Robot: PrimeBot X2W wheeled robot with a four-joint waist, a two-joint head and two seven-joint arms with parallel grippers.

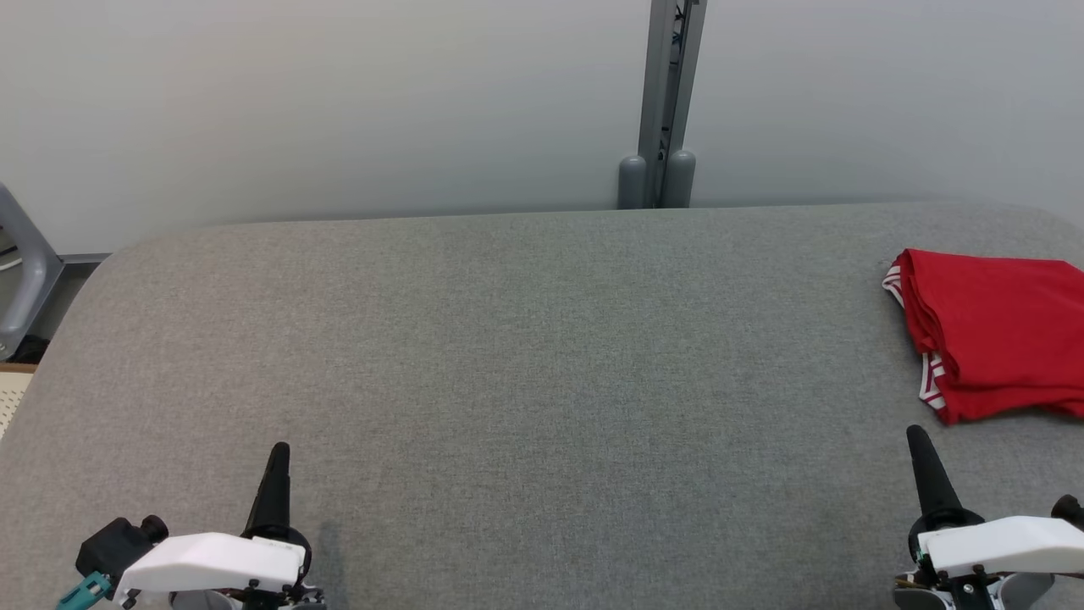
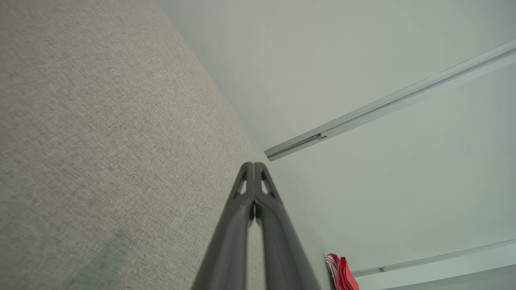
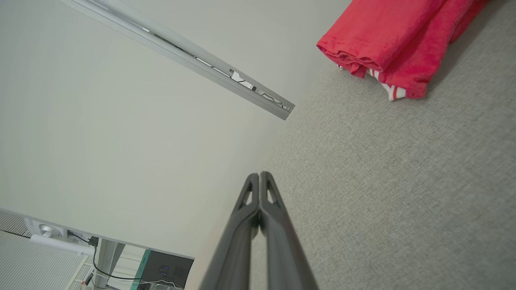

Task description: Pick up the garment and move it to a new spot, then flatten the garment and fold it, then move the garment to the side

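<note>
A folded red garment (image 1: 995,335) with red-and-white striped trim lies at the right edge of the grey table (image 1: 542,381); it shows again as a red bundle (image 3: 399,36) at the upper right and as a small red sliver (image 2: 342,274) low down. My left gripper (image 1: 279,449) rests shut at the near left, fingertips together (image 2: 254,164), holding nothing. At the near right my right gripper (image 1: 916,434) is shut too (image 3: 260,174), a short way in front of the garment and apart from it.
A pale wall runs behind the table with a grey upright post (image 1: 669,102) at the back centre. A grey frame (image 1: 21,271) stands off the table's left end. Cabling and equipment (image 3: 153,270) sit beyond the table in the right wrist view.
</note>
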